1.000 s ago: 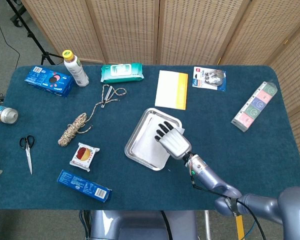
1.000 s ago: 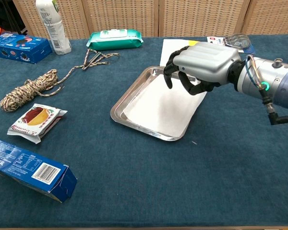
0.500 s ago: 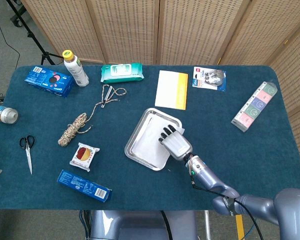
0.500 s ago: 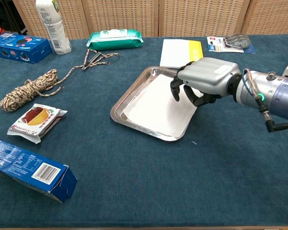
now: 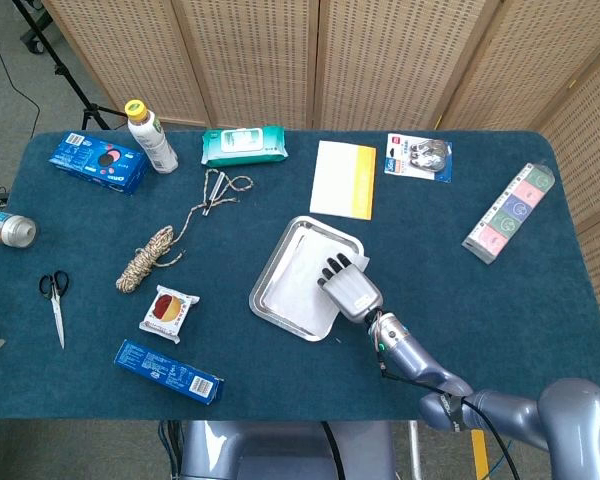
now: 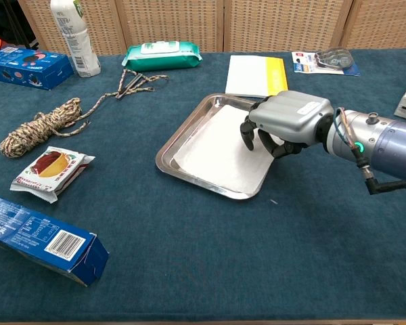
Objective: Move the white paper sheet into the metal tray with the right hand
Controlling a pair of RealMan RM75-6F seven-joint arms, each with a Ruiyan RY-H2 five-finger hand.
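Your right hand's fingers (image 6: 249, 139) are curling downward over the 3 o'clock rim of the metal tray (image 6: 189, 124), their tips lying at or just above the near edge of the white paper sheet (image 6: 220, 145); nothing is visibly pinched between them, though contact under the tips cannot be told from either view. The right hand (image 6: 286, 122) is hanging palm-down over that rim, with its forearm reaching away toward 4 o'clock.

The sheet is lying inside the tray, covering most of its floor. In the head view the white paper sheet (image 5: 302, 285) is appearing to overlap the tray's 2 o'clock corner slightly, so judge it as nearly seated rather than settled.

To do this step well, you are best advised to be lifting the fingertips straight up before drawing the wrist back, so the paper is not dragging out over the rim. If a corner is riding on the lip, nudge it toward 9 o'clock with a flat fingertip.

Hidden or unclear: the hand is covering the sheet's 3 o'clock edge, and the thumb is not distinguishable. Your left hand is appearing in neither view.
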